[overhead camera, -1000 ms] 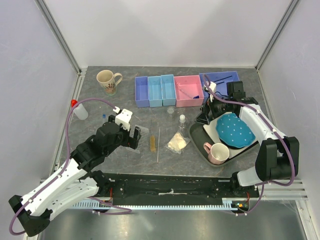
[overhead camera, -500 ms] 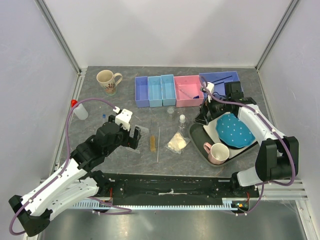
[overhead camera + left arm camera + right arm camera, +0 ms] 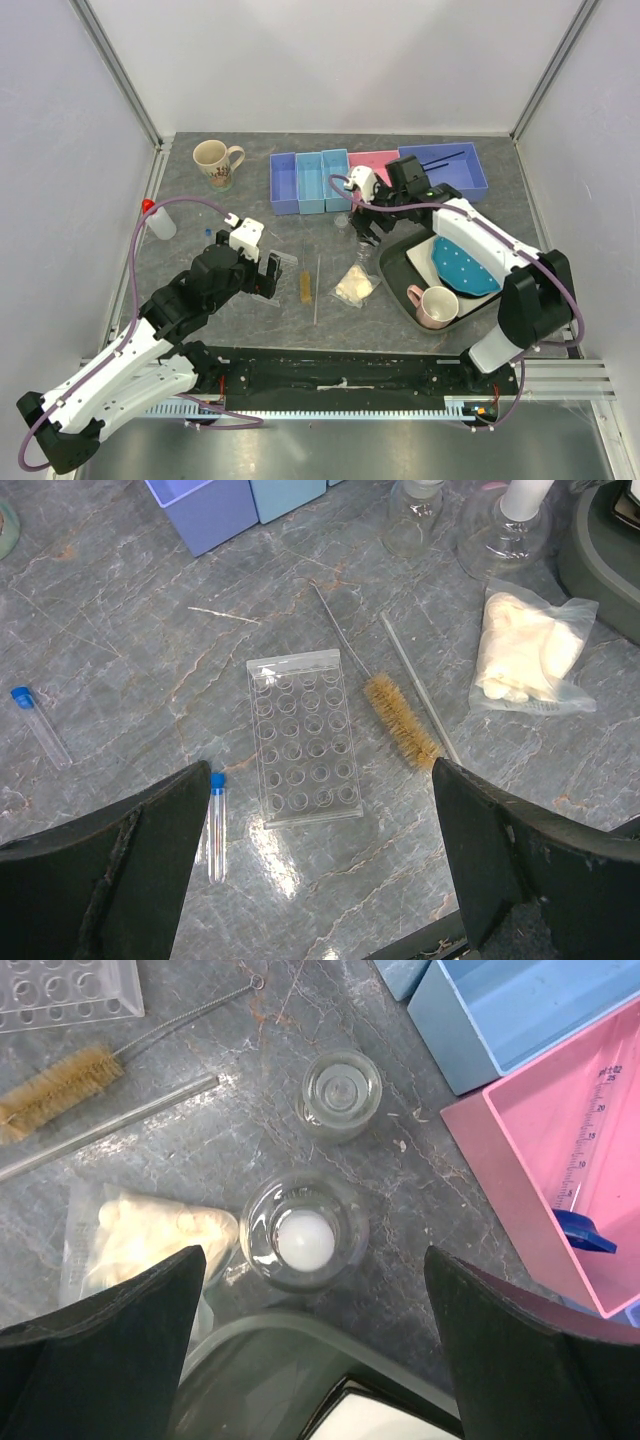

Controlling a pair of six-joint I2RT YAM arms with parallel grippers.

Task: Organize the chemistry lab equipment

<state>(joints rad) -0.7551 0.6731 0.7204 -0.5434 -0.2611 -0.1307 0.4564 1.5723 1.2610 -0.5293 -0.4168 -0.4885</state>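
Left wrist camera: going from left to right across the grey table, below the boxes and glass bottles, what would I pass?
first blue-capped tube → second blue-capped tube → clear rack → brush bristles → whitish bag. The thin rod overlaps the brush sideways, so it is left out.

Pink mug (image 3: pixel 437 305) and dotted plate (image 3: pixel 468 265) sit in the grey tray (image 3: pixel 392 275).
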